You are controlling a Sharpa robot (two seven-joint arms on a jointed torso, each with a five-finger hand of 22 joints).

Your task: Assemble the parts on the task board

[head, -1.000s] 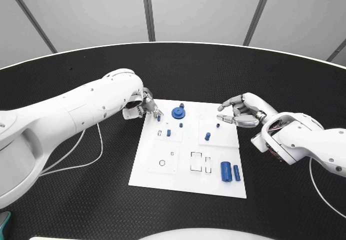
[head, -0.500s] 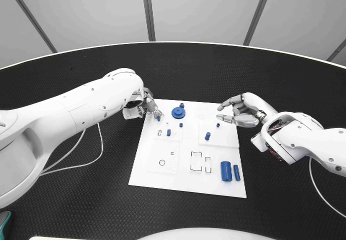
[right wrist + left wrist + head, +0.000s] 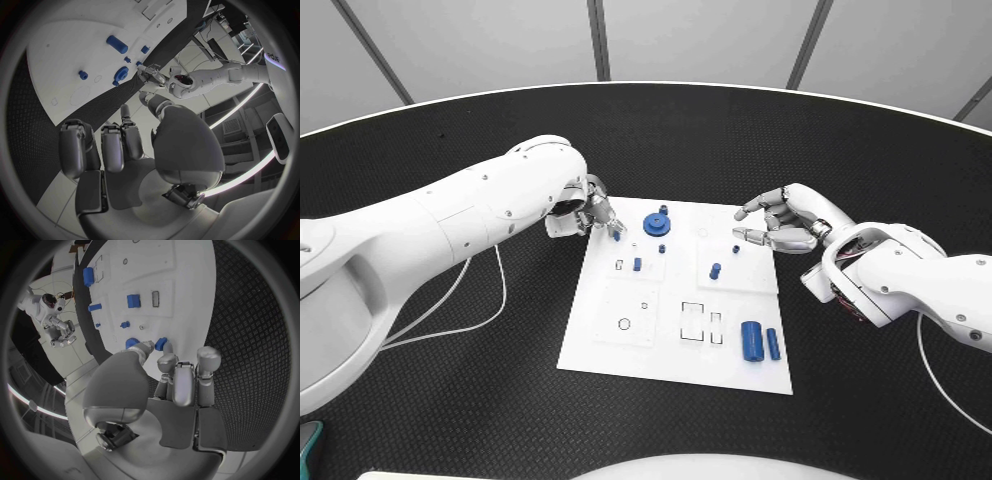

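Item: white task board (image 3: 678,352), lying flat at the middle of the black desk (image 3: 444,400). Fitted to it, at the far edge, a round blue part (image 3: 659,225) with a small knob on top; nearer, two short blue pegs (image 3: 638,265) and (image 3: 715,271) standing in their panels. Loose on the board, toward its near right corner, two blue cylinders (image 3: 762,342) lying side by side, touching or nearly so. Open seats: a small ring and two narrow rectangular slots in the near half. Left hand (image 3: 593,214): at the board's far left corner, fingertips down; the left wrist view shows a small blue part (image 3: 161,344) pinched at the fingertips (image 3: 166,360), just over the white surface, so this hand is grasping. Right hand (image 3: 783,225): hovering at the board's far right edge, fingers apart and gently curved, holding nothing, released. Handling, by judgement: the parts look like hard moulded plastic, light, stiff and smooth, so likely to slip or roll if nudged; the cylinders would best be taken across their middle from both sides, the pegs by their upper end so the lower end stays free for its seat. The board itself appears thin and light, and may slide under sideways pressure. Step in hand, probably: seating the pinched piece near the far left corner.
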